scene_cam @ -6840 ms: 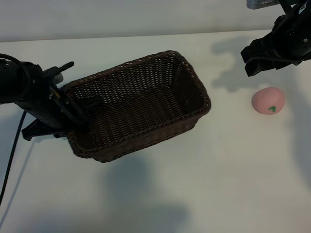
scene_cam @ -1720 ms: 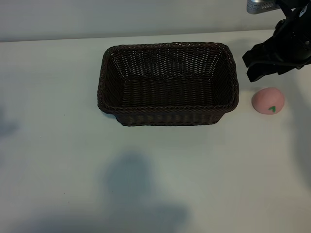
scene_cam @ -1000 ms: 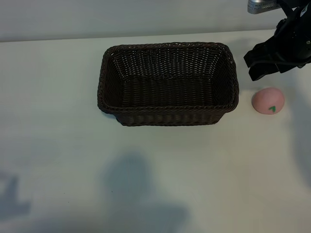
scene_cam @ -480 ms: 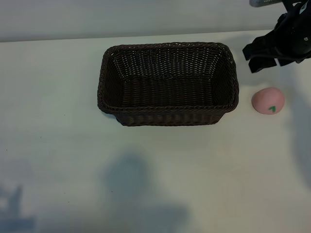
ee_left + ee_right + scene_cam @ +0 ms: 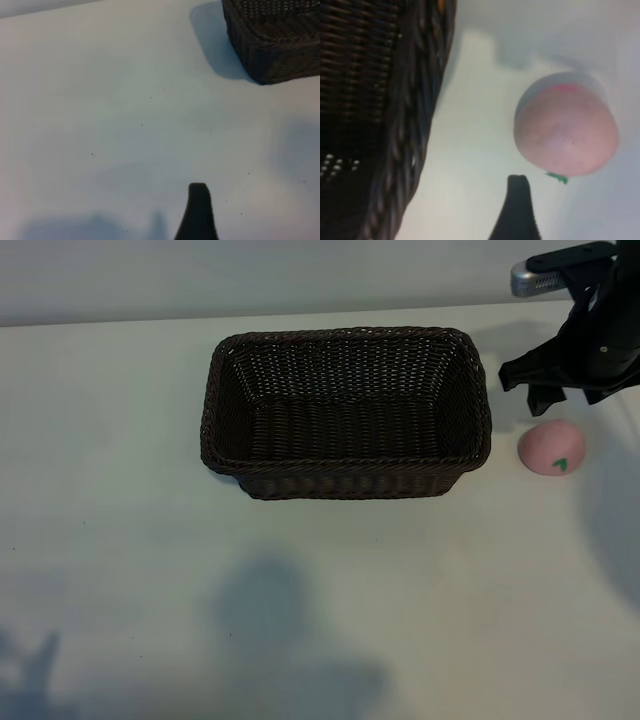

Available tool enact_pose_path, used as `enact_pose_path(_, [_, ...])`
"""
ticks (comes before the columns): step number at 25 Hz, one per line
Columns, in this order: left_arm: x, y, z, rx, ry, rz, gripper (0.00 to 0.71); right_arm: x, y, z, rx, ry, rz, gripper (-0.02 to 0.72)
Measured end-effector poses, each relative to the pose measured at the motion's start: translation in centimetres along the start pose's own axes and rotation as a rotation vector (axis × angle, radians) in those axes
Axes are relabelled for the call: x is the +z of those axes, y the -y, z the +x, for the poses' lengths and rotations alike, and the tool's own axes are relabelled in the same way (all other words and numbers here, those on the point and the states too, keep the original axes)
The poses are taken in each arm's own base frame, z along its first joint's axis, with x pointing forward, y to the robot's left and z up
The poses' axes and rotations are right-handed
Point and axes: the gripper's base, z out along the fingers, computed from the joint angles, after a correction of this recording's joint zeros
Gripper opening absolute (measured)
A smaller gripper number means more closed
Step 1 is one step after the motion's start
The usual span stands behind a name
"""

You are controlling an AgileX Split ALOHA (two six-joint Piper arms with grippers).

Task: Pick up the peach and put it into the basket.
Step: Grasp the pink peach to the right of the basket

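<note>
The white tabletop [image 5: 120,540] carries the basket [image 5: 346,412], which holds nothing. The right hand [image 5: 548,390] hangs just beside the basket's right end, released and grasping nothing. The peach [image 5: 552,448] lies on the tabletop, just right of the basket, below that hand.

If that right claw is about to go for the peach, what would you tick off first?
1. Peach lies free on the table, apart from the basket: ok.
2. Right claw open, holding nothing: ok.
3. Right claw lined up over the peach: not ok; in the exterior view it hangs just beyond it, and the right wrist view shows the peach off to one side of the fingertip.
4. Basket upright and empty: ok.
5. Left claw away from the peach, over bare table beside a basket corner: ok.
</note>
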Motion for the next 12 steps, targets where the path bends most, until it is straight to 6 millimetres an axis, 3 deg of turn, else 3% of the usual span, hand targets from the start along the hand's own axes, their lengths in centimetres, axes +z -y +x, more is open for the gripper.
enact_pose_path(12, [-0.2,0.1,0.7,0.003,-0.050,0.011,0.592,3.0,1.2,-0.3,0.047,-0.032,0.008,0.571])
